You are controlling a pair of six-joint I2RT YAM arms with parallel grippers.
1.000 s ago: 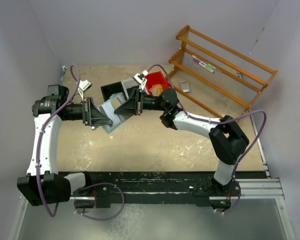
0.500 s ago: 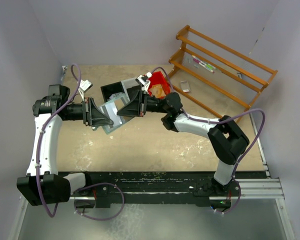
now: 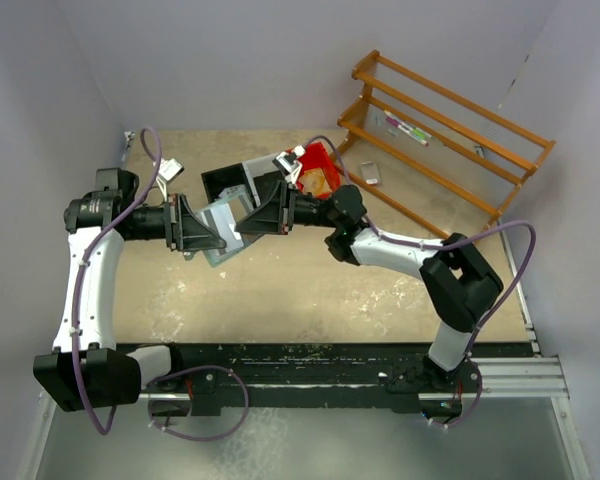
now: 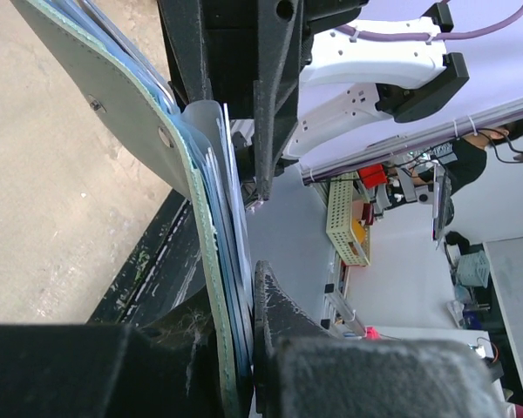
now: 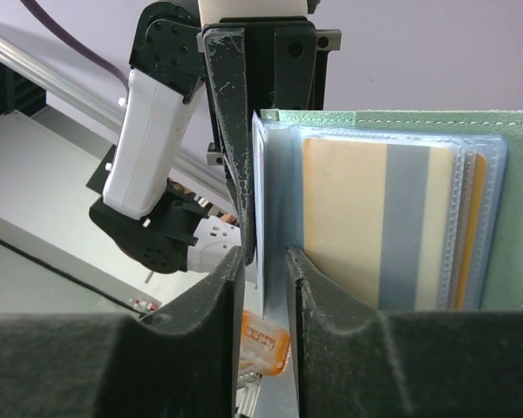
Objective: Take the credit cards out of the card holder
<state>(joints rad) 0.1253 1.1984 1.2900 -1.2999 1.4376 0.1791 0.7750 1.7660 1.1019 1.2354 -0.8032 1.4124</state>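
The right jaws, shut a moment ago, now stand slightly parted astride a clear page of the card holder (image 5: 401, 117), which the left jaws clamp above the counter (image 3: 280, 290). The credit cards (image 5: 344, 218) sit pocketed; a fresh grip seems needed.

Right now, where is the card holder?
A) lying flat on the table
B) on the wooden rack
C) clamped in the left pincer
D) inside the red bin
C: the left wrist view shows the mint-green card holder pinched in the left pincer, its clear pocket pages standing up out of the grip.
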